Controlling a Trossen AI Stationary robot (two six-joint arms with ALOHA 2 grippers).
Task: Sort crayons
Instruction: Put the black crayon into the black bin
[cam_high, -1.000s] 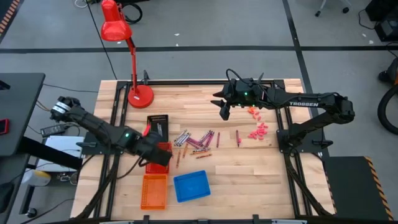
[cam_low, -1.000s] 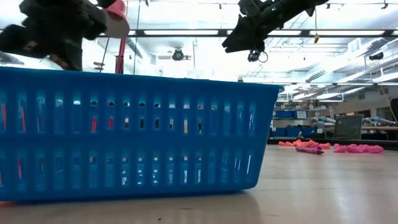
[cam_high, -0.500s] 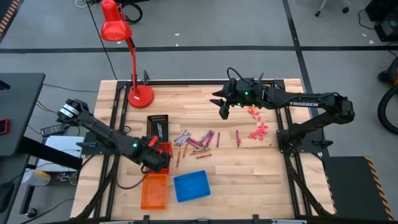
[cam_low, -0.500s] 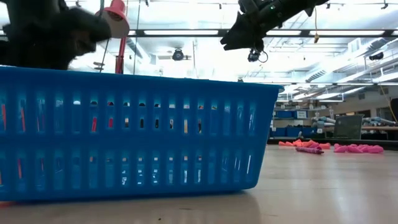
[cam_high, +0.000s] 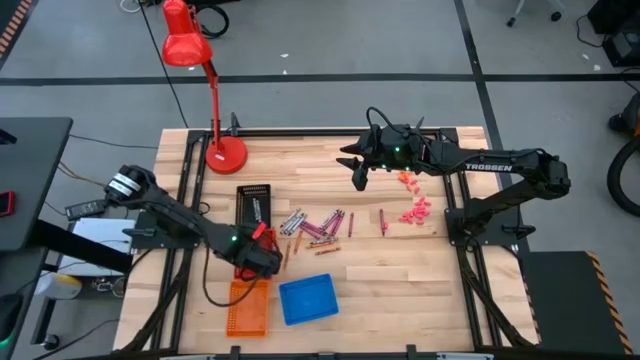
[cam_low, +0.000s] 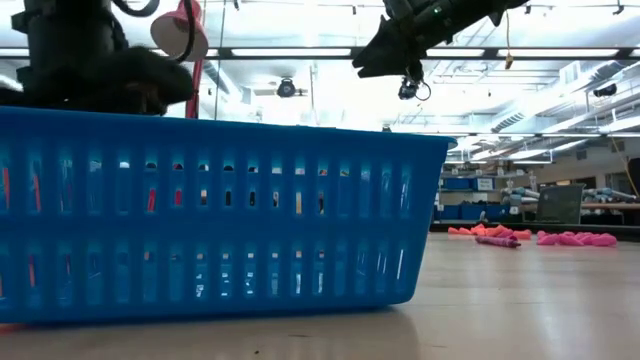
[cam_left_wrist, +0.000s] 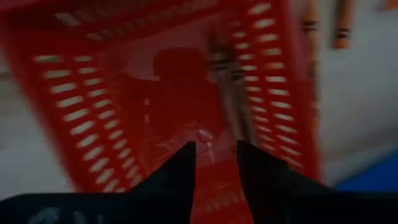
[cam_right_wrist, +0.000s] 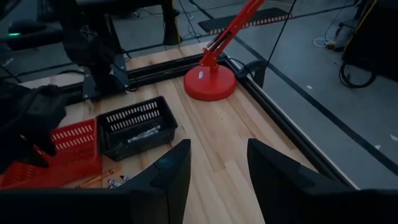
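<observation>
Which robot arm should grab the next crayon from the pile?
Probably the left. Its gripper hangs over the red basket, right beside the crayons, fingers open and empty. The right gripper waits higher up the table, farther from the pile.

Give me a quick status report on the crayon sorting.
Left gripper open over the red basket, nothing held. Right gripper open, hanging above the table's far side. Loose crayons unsorted mid-table. Nothing in the way.

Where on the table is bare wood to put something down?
Free: the near strip right of the blue basket, and the far edge between the lamp base and the right claw. Crowded: the crayons and the red basket under the left claw.
</observation>
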